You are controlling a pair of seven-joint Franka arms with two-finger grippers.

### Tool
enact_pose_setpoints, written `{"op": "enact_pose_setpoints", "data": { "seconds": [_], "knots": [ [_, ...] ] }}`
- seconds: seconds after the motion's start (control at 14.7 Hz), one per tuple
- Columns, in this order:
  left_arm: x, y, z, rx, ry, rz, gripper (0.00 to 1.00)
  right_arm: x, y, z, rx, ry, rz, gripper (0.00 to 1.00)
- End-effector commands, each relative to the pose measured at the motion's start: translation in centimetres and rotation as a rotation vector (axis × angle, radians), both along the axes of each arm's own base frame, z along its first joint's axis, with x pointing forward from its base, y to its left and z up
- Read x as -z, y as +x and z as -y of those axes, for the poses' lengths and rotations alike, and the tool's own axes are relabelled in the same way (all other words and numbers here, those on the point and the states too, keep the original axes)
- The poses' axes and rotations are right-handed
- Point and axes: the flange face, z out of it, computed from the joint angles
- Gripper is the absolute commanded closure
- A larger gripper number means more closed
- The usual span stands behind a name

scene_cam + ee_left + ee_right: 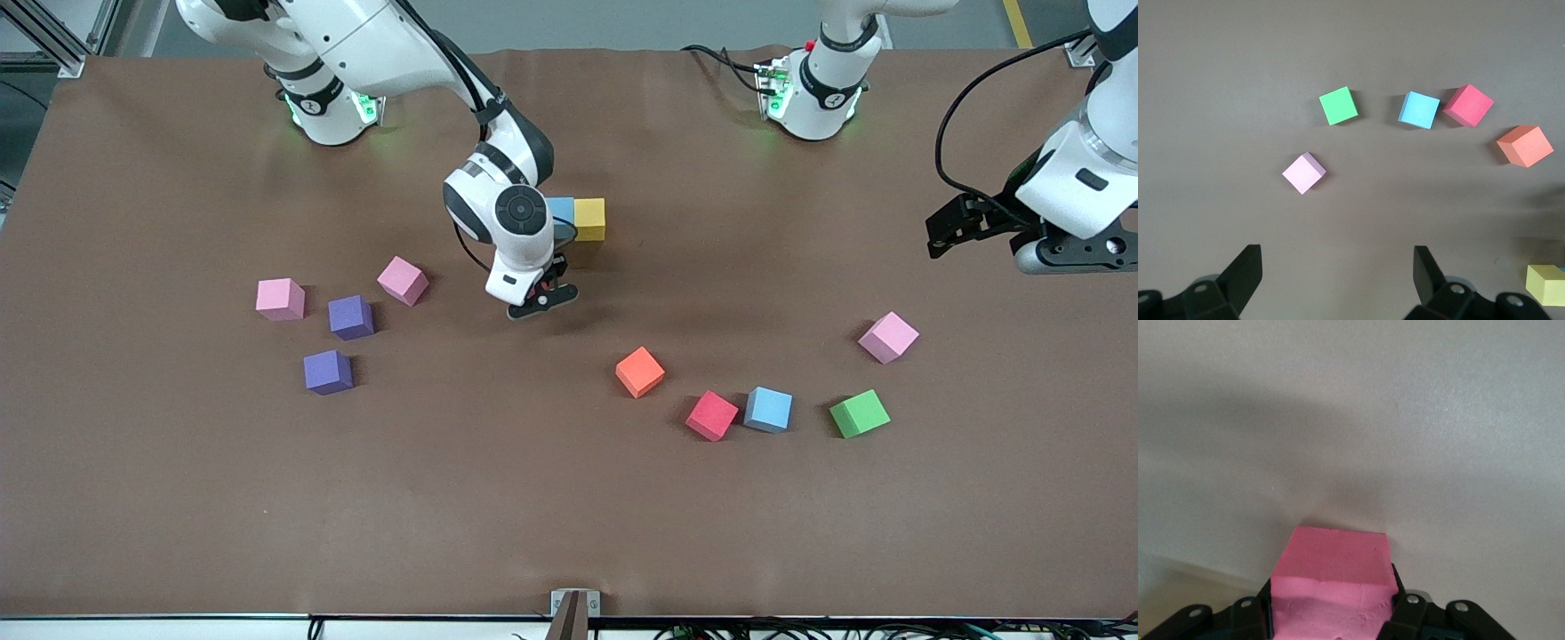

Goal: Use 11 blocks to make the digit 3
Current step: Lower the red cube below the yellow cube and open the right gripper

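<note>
Placement step: right gripper (544, 300), centre frame, pinched a pink foam cube (1335, 577) just below the blue-yellow cube pair (576, 219), next needing alignment; left gripper (1338, 283) waited spread

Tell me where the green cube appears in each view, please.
Front view: green cube near the left arm's end of the table, beside a light blue cube.
Left wrist view: it shows at, over the open left hand.
Right wrist view: not in it.
Shared landmark: the pink cube beside it.
</note>
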Motion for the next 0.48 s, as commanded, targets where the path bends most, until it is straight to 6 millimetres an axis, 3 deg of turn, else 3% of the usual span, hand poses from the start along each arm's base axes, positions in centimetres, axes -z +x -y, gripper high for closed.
{"op": "enact_pose_setpoints", "data": {
  "seconds": [0.0,0.41],
  "knots": [
    [-0.34,0.32,0.00,0.002,-0.017,0.009,0.00,0.54,-1.99,0.92,0.014,-0.008,-0.030,0.60],
    [-0.34,0.29,0.26,0.003,-0.018,0.009,0.00,0.23,-2.34,1.17,0.038,-0.001,-0.048,0.60]
  ]
}}
